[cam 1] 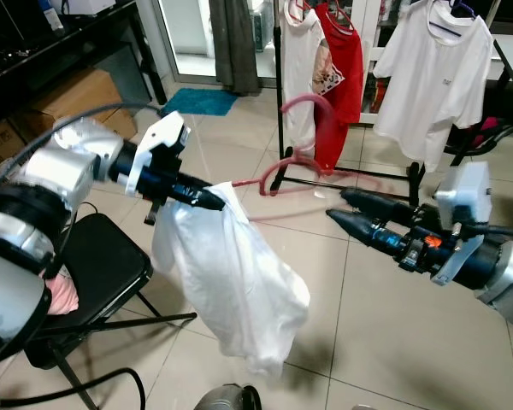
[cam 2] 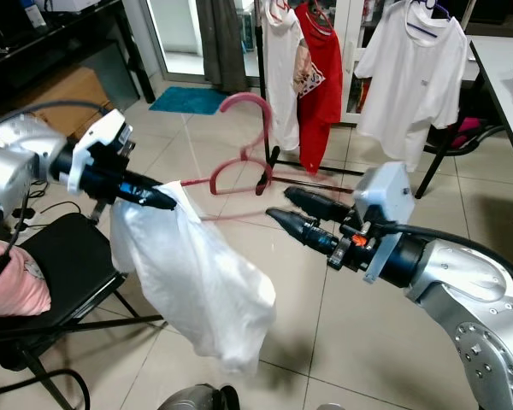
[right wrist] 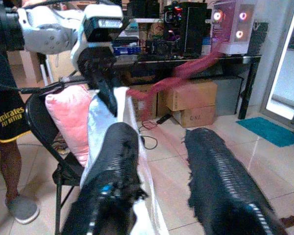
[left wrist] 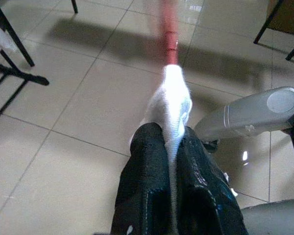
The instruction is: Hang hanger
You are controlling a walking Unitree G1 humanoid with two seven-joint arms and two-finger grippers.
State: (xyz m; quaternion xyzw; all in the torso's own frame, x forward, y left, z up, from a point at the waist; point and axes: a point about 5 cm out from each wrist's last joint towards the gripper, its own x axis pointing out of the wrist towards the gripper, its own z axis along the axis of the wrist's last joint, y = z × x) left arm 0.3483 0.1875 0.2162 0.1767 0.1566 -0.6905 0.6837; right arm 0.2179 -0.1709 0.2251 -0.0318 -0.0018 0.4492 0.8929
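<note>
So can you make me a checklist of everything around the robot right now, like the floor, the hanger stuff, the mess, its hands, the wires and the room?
Surface: pale tiled floor, shiny.
Job's things: red hanger, blurred, with a white shirt draped from one end; clothes rack ahead holding a red shirt and white shirts.
Clutter: black folding chair with a pink cushion; cardboard boxes; teal mat.
Hands: left hand shut on the shirt-covered hanger end; right hand open, fingers apart, near the hanger's other end.
Cables: black cable on the floor by the chair.
Surroundings: person's leg behind the chair; desk with computers.
</note>
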